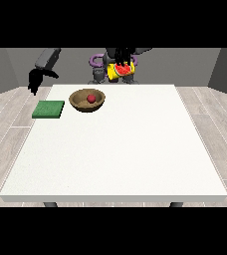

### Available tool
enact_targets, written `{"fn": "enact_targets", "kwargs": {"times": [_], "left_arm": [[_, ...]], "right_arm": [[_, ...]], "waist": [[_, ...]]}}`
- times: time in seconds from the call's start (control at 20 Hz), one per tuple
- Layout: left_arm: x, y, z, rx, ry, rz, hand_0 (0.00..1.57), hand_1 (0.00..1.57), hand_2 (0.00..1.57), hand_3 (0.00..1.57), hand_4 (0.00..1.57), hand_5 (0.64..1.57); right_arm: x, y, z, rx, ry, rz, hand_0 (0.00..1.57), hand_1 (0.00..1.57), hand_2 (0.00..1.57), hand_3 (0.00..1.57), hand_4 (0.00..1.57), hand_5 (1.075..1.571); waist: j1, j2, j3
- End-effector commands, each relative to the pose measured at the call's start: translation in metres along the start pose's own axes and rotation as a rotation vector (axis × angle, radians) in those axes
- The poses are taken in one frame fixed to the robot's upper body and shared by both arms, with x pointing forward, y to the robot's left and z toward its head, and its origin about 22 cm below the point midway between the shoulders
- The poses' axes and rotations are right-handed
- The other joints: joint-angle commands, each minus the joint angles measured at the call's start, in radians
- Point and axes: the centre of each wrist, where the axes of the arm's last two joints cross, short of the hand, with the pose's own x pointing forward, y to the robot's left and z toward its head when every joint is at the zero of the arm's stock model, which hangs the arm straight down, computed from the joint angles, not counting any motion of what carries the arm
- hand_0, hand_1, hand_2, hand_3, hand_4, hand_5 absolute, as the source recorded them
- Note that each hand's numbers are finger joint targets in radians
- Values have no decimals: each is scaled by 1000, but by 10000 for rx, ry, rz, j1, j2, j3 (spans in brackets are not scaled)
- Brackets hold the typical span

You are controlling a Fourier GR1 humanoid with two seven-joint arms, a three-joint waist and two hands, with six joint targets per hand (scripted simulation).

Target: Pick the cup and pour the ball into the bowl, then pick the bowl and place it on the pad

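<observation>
One red ball already sits in brown wooden bowl, 11 o'clock on white bench. Hand at view's right clutches yellow cup. Other hand: fingers unclear. Pour done; next: lift bowl onto green square pad at its 9 o'clock.

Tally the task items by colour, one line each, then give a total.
Green: 1, the pad
Brown: 1, the bowl
Red: 1, the ball lying in the bowl
Yellow with red: 1, the cup held up at the robot's chest in the hand at the view's right
Total: 4
</observation>
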Motion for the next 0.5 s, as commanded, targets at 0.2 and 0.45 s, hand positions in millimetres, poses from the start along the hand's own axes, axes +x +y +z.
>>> {"fn": "enact_targets", "kwargs": {"times": [0.2, 0.45], "left_arm": [[-75, -8, 21, 966, 2500, 5267, 1270, 1270, 1571, 1571, 971, 1554], [-100, -17, 38, 1773, 2990, 8610, 1081, 1081, 1089, 905, 821, 1549]], "right_arm": [[3, 17, -10, -358, -729, -285, 0, 0, 0, 0, 298, 1559], [7, 22, -13, 22, -762, -564, 0, 0, 0, 0, 305, 1569]], "waist": [[483, 1245, -18], [433, 1864, -21]]}}
